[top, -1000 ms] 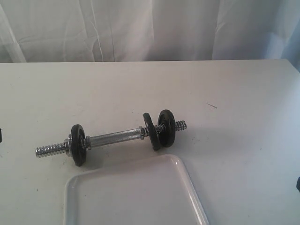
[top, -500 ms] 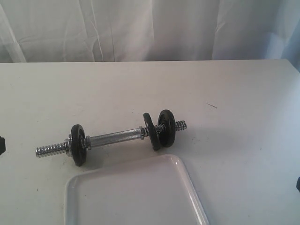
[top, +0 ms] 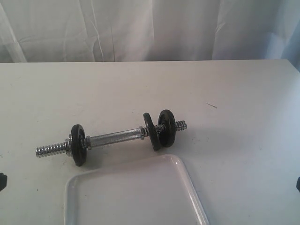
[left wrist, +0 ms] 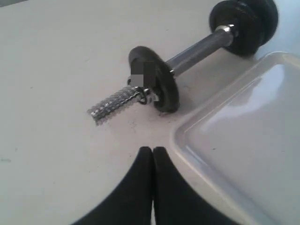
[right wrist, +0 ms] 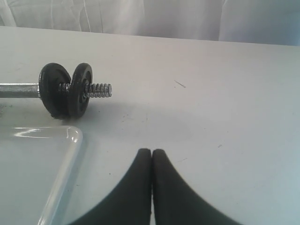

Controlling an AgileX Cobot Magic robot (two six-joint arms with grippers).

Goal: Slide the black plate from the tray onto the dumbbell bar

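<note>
A chrome dumbbell bar (top: 115, 138) with threaded ends was seen lying on the white counter (top: 243, 89). Its long axis ran slantwise across the exterior view, the left end nearer the camera and the right end farther off. Three small round black iron discs were carried on it: a single disc (top: 78, 144) toward the left end and a pair (top: 161, 130) leaning close together toward the right. No disc was seen on the visible part of the white glossy rectangular tray (top: 131, 197), which lay just beside the bar on its camera side. The black plate was therefore judged to be already on the bar, though which of the three it was could not be told. The left end effector (left wrist: 153, 149) was held with its fingers pressed together on nothing, and the bar's left threaded tip (left wrist: 110, 105) lay just ahead of it. The right end effector (right wrist: 152, 151) was likewise closed and empty, with the pair of discs ahead and farther away. Each arm was thus nearer to its own end of the bar.
</note>
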